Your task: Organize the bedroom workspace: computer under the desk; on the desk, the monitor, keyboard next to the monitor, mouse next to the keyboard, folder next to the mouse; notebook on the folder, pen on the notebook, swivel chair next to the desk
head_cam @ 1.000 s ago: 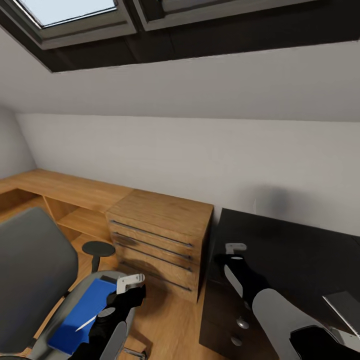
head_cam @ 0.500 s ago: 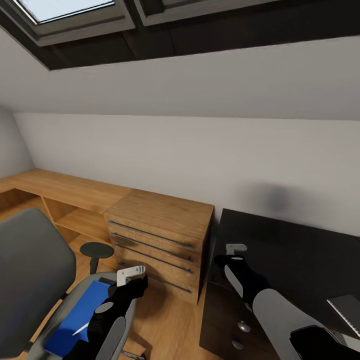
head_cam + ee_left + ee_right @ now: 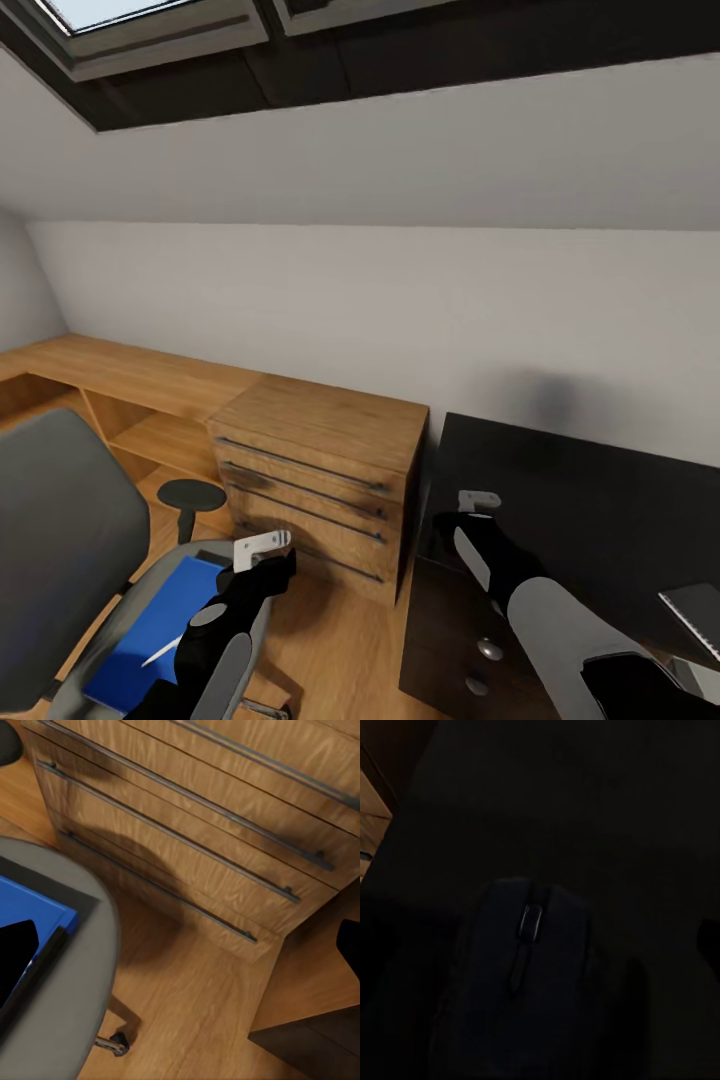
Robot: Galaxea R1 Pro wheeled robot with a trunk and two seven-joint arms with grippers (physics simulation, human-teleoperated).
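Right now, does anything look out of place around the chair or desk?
Yes: the folder lies on the chair seat with the pen on it, not on the desk. The mouse is on the desk. Nothing looks spilled or damaged.

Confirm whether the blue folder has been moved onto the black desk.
No, the folder lies on the swivel chair seat, apart from the desk.

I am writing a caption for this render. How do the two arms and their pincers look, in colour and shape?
Both arms have rounded light-grey shells joined by black segments. The left arm carries a small grey disc on its black wrist, and the right arm has a pale oval panel near its wrist. The left pincer and right pincer end in short, black fingers. No cables or markings show.
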